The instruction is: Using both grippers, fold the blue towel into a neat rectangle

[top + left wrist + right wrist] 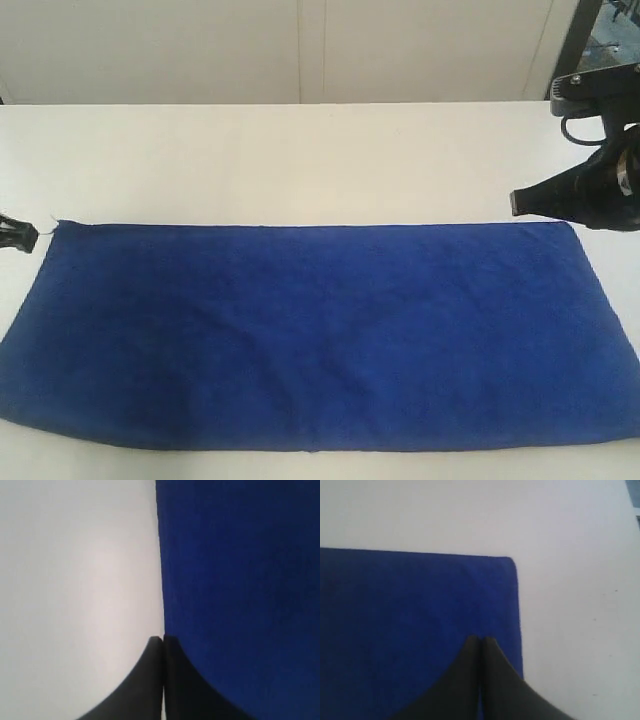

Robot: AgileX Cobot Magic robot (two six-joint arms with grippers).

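Note:
The blue towel (310, 335) lies flat on the white table (300, 160) as a long rectangle that reaches across the front. My left gripper (22, 236) sits just off the towel's far left corner, raised above the table. In the left wrist view its jaws (163, 640) are pressed together on the line of the towel's edge (240, 580), with no cloth between them. My right gripper (516, 203) hovers above the towel's far right corner. Its jaws (481, 641) are also shut and hold nothing, over the towel (410, 620) near that corner.
A pale wall with panel seams (310, 50) rises behind the table. A dark frame (585, 40) stands at the back right. Bare white tabletop stretches behind the towel and to the right of its short edge (570, 630).

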